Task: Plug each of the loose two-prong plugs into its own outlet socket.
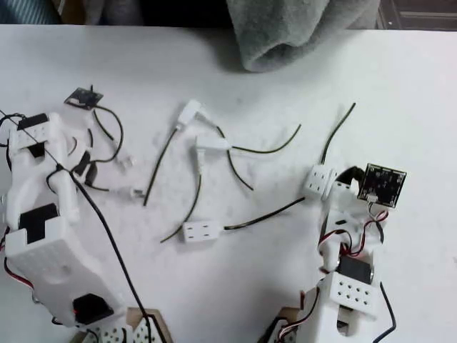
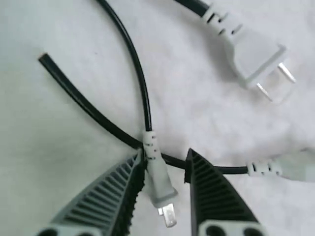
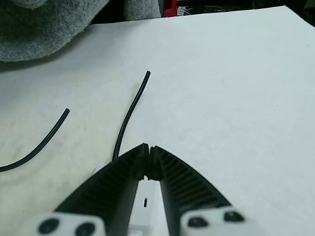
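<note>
My left gripper (image 2: pixel 165 157) is open, its fingers standing on either side of a small white two-prong plug (image 2: pixel 158 181) on a black cord; one finger touches the plug. A larger white plug (image 2: pixel 251 49) lies farther off, and a third plug (image 2: pixel 295 167) sits at the edge. In the high view the left gripper (image 1: pixel 82 166) is at the table's left. My right gripper (image 3: pixel 148 149) is shut on nothing, above a white outlet socket (image 3: pixel 142 201), seen from above at the right (image 1: pixel 319 180). A second socket (image 1: pixel 200 230) lies mid-table, with two plugs (image 1: pixel 189 112) (image 1: pixel 211 144) behind it.
A grey cloth (image 1: pixel 285 28) hangs over the table's far edge. The small circuit board (image 1: pixel 84 97) at the back left is my left wrist camera. Loose black cord ends (image 3: pixel 132 115) run across the white table (image 1: pixel 400 93).
</note>
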